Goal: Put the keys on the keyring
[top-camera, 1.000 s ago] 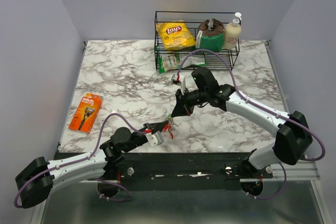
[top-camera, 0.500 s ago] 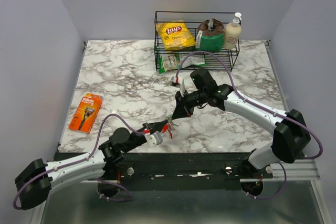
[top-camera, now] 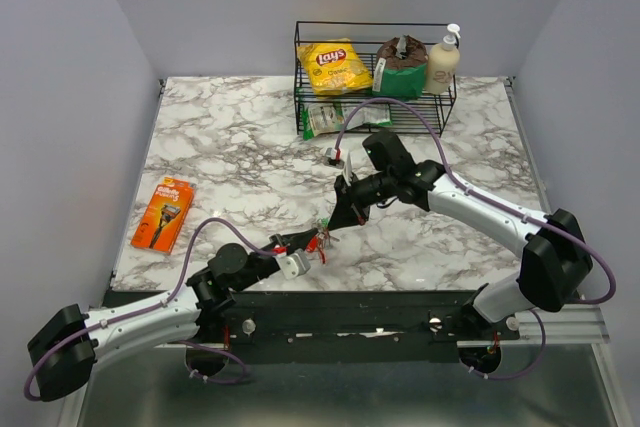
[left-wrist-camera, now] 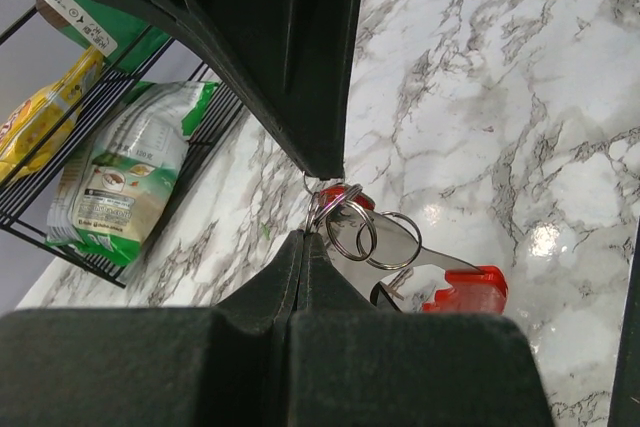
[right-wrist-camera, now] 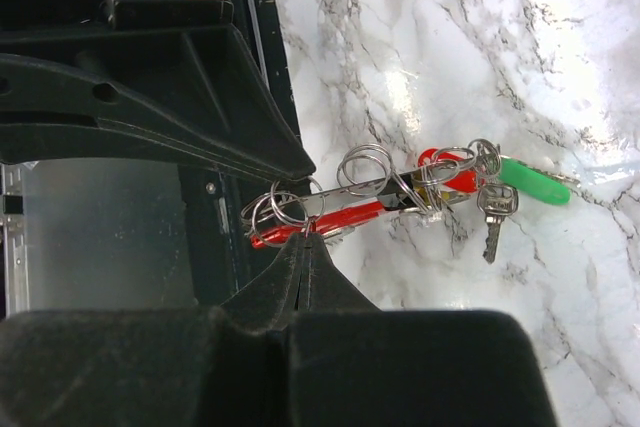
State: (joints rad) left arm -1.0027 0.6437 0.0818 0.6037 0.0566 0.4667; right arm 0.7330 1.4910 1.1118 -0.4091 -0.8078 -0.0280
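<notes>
The bunch (top-camera: pixel 321 238) hangs well above the marble near the front edge, between both grippers. My left gripper (left-wrist-camera: pixel 305 239) is shut on a thin metal ring at one end of it; two more rings (left-wrist-camera: pixel 372 236), the silvery flat piece (left-wrist-camera: pixel 435 259) and a red tag (left-wrist-camera: pixel 466 292) hang beside it. My right gripper (right-wrist-camera: pixel 303 238) is shut on a thin keyring (right-wrist-camera: pixel 281 213) of the same bunch. Beyond it lie the red oval loop (right-wrist-camera: pixel 446 173), a small metal key (right-wrist-camera: pixel 496 209) and its green tag (right-wrist-camera: pixel 535 183). In the top view the left gripper (top-camera: pixel 304 241) and right gripper (top-camera: pixel 334 222) nearly meet.
An orange razor pack (top-camera: pixel 163 213) lies at the left. A wire rack (top-camera: pixel 375 107) at the back holds a chips bag (top-camera: pixel 335 66), a bottle (top-camera: pixel 441 62) and a green packet (top-camera: pixel 335 118). The right arm's wrist camera shows in front of the rack.
Both grippers stay shut on the bunch. The right gripper has shifted slightly, and the left gripper has stayed in place.
</notes>
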